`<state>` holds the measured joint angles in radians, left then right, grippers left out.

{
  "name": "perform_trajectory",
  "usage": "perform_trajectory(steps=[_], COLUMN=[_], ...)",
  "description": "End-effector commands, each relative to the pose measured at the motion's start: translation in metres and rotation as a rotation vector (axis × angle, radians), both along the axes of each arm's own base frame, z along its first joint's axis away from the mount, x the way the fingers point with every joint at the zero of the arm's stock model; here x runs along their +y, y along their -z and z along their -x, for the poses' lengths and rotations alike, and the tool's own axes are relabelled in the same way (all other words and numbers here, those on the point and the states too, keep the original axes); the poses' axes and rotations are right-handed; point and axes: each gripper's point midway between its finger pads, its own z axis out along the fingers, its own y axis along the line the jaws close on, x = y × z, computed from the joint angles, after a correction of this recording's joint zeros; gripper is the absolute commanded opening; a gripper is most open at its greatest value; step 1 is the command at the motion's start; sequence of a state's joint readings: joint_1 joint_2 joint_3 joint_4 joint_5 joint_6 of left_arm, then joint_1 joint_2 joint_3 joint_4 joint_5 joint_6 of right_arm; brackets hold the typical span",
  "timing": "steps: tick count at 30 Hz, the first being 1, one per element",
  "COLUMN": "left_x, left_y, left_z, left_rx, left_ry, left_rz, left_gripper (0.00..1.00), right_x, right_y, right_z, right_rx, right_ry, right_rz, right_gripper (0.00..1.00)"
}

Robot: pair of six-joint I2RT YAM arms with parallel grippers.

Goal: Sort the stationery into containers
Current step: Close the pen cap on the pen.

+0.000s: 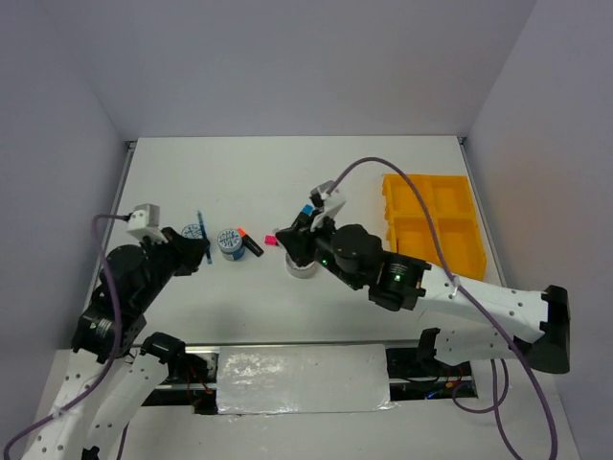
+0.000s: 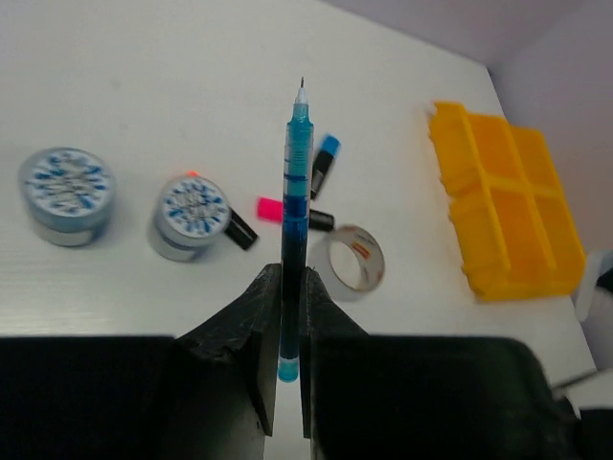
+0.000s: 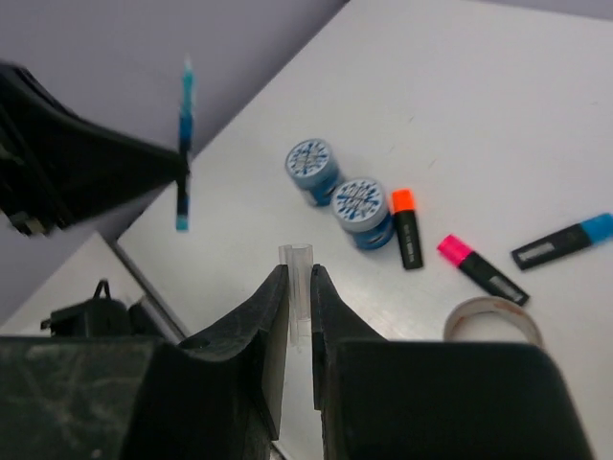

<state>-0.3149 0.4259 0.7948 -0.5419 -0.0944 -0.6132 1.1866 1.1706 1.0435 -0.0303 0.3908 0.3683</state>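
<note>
My left gripper [image 2: 289, 278] is shut on a thin blue pen [image 2: 297, 182], uncapped, tip pointing away, lifted off the table. The pen also shows in the right wrist view [image 3: 184, 144]. My right gripper [image 3: 300, 273] is shut on a clear pen cap [image 3: 298, 257], open end forward, and hovers over the table's middle [image 1: 299, 240]. Two blue-white jars stand at the left. A silvery tape ring [image 2: 369, 257] lies flat near markers with orange [image 3: 406, 225], pink [image 3: 479, 270] and blue [image 3: 563, 240] caps. The yellow tray [image 2: 488, 187] stands at the right.
White walls close in the table on the left, back and right. The tray [image 1: 428, 218] sits against the right edge, its four compartments showing nothing inside. The right arm's body stretches across the near right of the table [image 1: 450, 287].
</note>
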Motion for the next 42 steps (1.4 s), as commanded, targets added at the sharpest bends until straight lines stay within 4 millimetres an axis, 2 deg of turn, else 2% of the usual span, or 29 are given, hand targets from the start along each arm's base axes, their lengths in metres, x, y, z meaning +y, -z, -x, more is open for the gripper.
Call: perform_trajectory(steps=[1, 2, 3, 4, 5, 6, 7, 8, 10, 11, 12, 15, 16, 18, 24, 30, 34, 42], left_x=[-0.062, -0.070, -0.079, -0.093, -0.102, -0.109, -0.116, -0.123, -0.130, -0.136, -0.140, -0.158, -0.167, -0.177, -0.198, -0.208, -0.209, -0.212], left_y=[-0.013, -0.001, -0.014, -0.014, -0.005, -0.007, -0.021, -0.012, -0.018, -0.013, -0.013, 0.001, 0.001, 0.010, 0.006, 0.000, -0.006, -0.015], left_z=[0.001, 0.001, 0.001, 0.011, 0.016, 0.020, 0.028, 0.032, 0.037, 0.041, 0.040, 0.038, 0.043, 0.037, 0.044, 0.049, 0.053, 0.058], left_rx=[-0.098, -0.083, -0.154, -0.163, -0.149, -0.172, -0.244, -0.229, -0.280, -0.275, -0.283, -0.229, -0.226, -0.192, -0.211, -0.230, -0.255, -0.287], left_ry=[0.326, 0.363, 0.419, 0.528, 0.586, 0.639, 0.709, 0.748, 0.789, 0.805, 0.814, 0.828, 0.857, 0.854, 0.906, 0.936, 0.944, 0.972], left_rz=[0.138, 0.155, 0.179, 0.203, 0.237, 0.256, 0.273, 0.292, 0.303, 0.309, 0.315, 0.315, 0.315, 0.308, 0.315, 0.314, 0.326, 0.353], left_gripper=[0.00, 0.00, 0.00, 0.00, 0.00, 0.00, 0.00, 0.00, 0.00, 0.00, 0.00, 0.00, 0.00, 0.00, 0.00, 0.00, 0.00, 0.00], right_x=[-0.036, -0.048, -0.055, -0.062, -0.068, -0.077, -0.082, -0.089, -0.095, -0.100, -0.102, -0.101, -0.101, -0.096, -0.093, -0.087, -0.086, -0.076], right_y=[0.009, 0.005, 0.004, 0.002, -0.005, -0.009, -0.012, -0.020, -0.033, -0.037, -0.047, -0.060, -0.065, -0.072, -0.089, -0.086, -0.069, -0.053], right_z=[-0.020, -0.021, -0.022, -0.023, -0.025, -0.023, -0.023, -0.022, -0.021, -0.019, -0.018, -0.015, -0.015, -0.016, -0.011, -0.007, -0.007, -0.004], right_rx=[-0.005, -0.013, -0.017, -0.023, -0.038, -0.045, -0.045, -0.048, -0.056, -0.054, -0.067, -0.098, -0.106, -0.120, -0.185, -0.175, -0.150, -0.128], right_ry=[0.161, 0.195, 0.216, 0.236, 0.265, 0.278, 0.292, 0.308, 0.326, 0.327, 0.328, 0.303, 0.301, 0.288, 0.244, 0.208, 0.204, 0.166], right_rz=[-0.020, -0.036, -0.044, -0.060, -0.092, -0.123, -0.149, -0.199, -0.277, -0.316, -0.373, -0.443, -0.453, -0.470, -0.559, -0.568, -0.568, -0.554], right_gripper=[0.00, 0.00, 0.00, 0.00, 0.00, 0.00, 0.00, 0.00, 0.00, 0.00, 0.00, 0.00, 0.00, 0.00, 0.00, 0.00, 0.00, 0.00])
